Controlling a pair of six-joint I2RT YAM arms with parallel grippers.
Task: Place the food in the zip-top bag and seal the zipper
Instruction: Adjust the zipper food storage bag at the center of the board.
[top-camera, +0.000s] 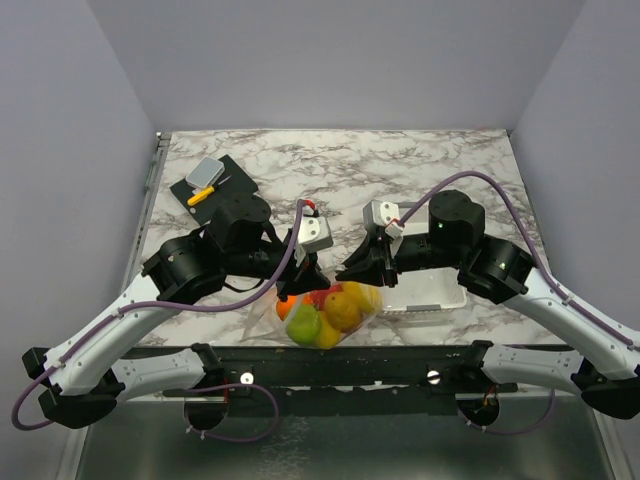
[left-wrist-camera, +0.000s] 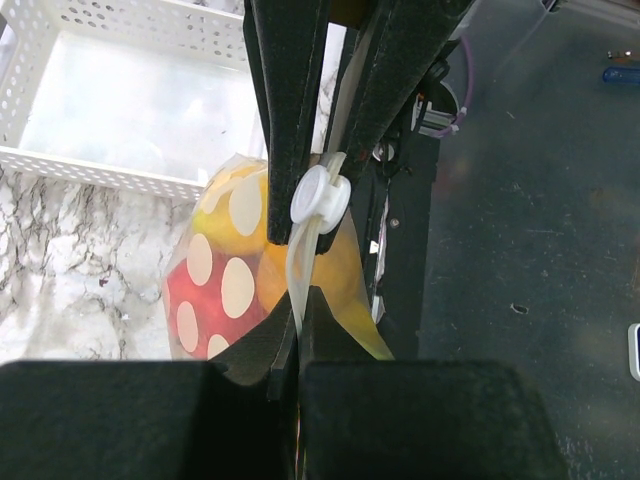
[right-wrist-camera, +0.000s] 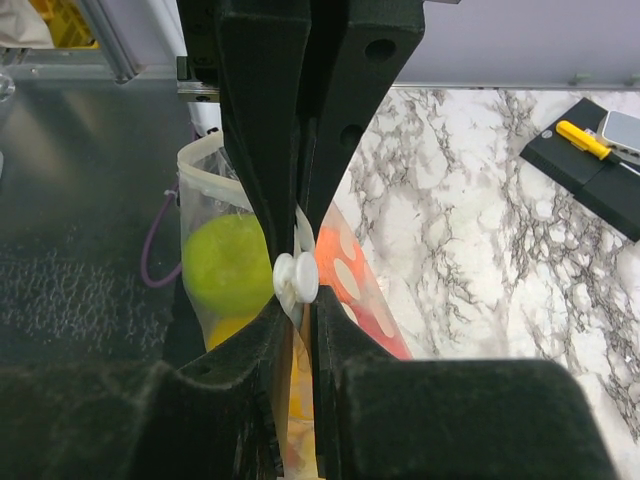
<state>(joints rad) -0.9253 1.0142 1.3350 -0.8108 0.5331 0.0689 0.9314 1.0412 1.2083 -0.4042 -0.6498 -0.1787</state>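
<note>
The clear zip-top bag (top-camera: 326, 312) hangs at the table's near edge, holding the food: a green fruit (right-wrist-camera: 228, 265), a red piece, and yellow and orange pieces (top-camera: 343, 308). My left gripper (left-wrist-camera: 298, 300) is shut on the zipper strip (left-wrist-camera: 300, 265) at the bag's mouth. My right gripper (right-wrist-camera: 298, 305) is shut on the same strip, facing it. A white slider (right-wrist-camera: 296, 278) sits on the strip between the two pairs of fingertips. In the top view the left gripper (top-camera: 303, 280) and right gripper (top-camera: 352, 272) meet above the bag.
A white perforated tray (top-camera: 455, 300) lies on the marble table right of the bag and also shows in the left wrist view (left-wrist-camera: 90, 170). A black block with a yellow tool and a grey block (top-camera: 207, 183) sits at the back left. The dark floor lies beyond the near edge.
</note>
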